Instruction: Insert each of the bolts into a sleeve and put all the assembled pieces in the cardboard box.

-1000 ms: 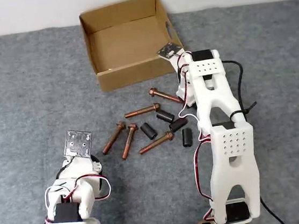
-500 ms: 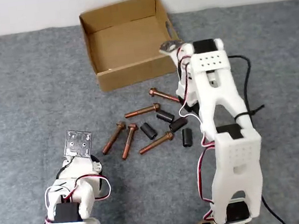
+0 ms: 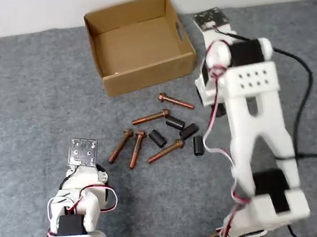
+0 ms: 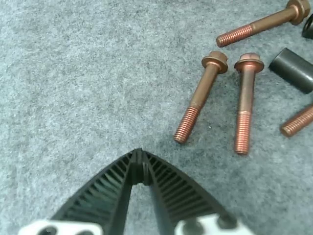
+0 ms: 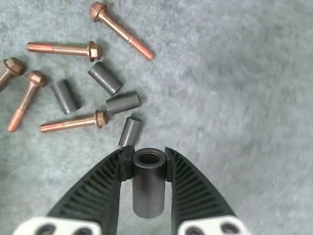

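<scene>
My right gripper (image 5: pixel 145 154) is shut on a black sleeve (image 5: pixel 148 183), held upright above the grey mat. Below it lie several copper bolts, one (image 5: pixel 120 30) farthest out, and several loose black sleeves, the closest (image 5: pixel 129 131) just beyond the fingertips. In the high view the right arm (image 3: pixel 246 80) stands raised beside the pile of bolts (image 3: pixel 150 117) and sleeves (image 3: pixel 175 122). The open cardboard box (image 3: pixel 148 77) stands behind the pile. My left gripper (image 4: pixel 138 154) is shut and holds nothing, a short way from two parallel bolts (image 4: pixel 201 95).
The left arm (image 3: pixel 78 190) sits low at the front left of the mat. Grey mat lies bare on the left and along the far right. A pale wall runs behind the box.
The right arm has lifted and swung its wrist back and to the right, away from the pile. The left arm and the loose parts have not moved.
</scene>
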Motion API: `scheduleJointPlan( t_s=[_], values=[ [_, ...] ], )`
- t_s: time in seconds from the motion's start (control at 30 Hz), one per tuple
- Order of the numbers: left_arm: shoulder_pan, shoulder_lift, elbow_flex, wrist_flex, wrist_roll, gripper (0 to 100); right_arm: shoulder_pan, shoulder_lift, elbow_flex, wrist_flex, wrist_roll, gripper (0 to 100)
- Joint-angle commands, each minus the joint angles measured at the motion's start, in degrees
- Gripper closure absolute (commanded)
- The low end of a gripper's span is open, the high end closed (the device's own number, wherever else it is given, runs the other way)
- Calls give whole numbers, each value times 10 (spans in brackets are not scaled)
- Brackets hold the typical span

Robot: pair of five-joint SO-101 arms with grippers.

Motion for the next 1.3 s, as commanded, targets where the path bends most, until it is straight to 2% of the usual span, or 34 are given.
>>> scheduleJointPlan(
  t_s=[0.0,0.37,0.47,0.57,0.67,0.8,0.93,1.1,1.17,1.27],
  values=[
    [-3,-5,-2,-15,-4,994,11,-109,61,23,-40,991],
    [36,-5,-2,-13,-3,994,16,-338,255,23,-169,991],
    [16,-5,-22,-10,-2,994,49,-400,308,22,-169,991],
    [-18,-1,-86,33,-2,994,84,-451,356,22,-164,991],
    [-19,0,-174,97,-2,993,103,-495,395,22,-139,991],
    [-19,13,-251,107,-3,993,107,-538,424,22,-135,991],
    [-19,125,-331,134,-4,993,107,-560,444,22,-135,991],
    [-19,366,-524,258,-8,992,108,-567,451,23,-138,991],
    [-13,467,-603,312,-42,992,108,-573,451,23,-137,991],
    [0,602,-701,375,-146,992,108,-577,451,23,-136,991]
  ],
)
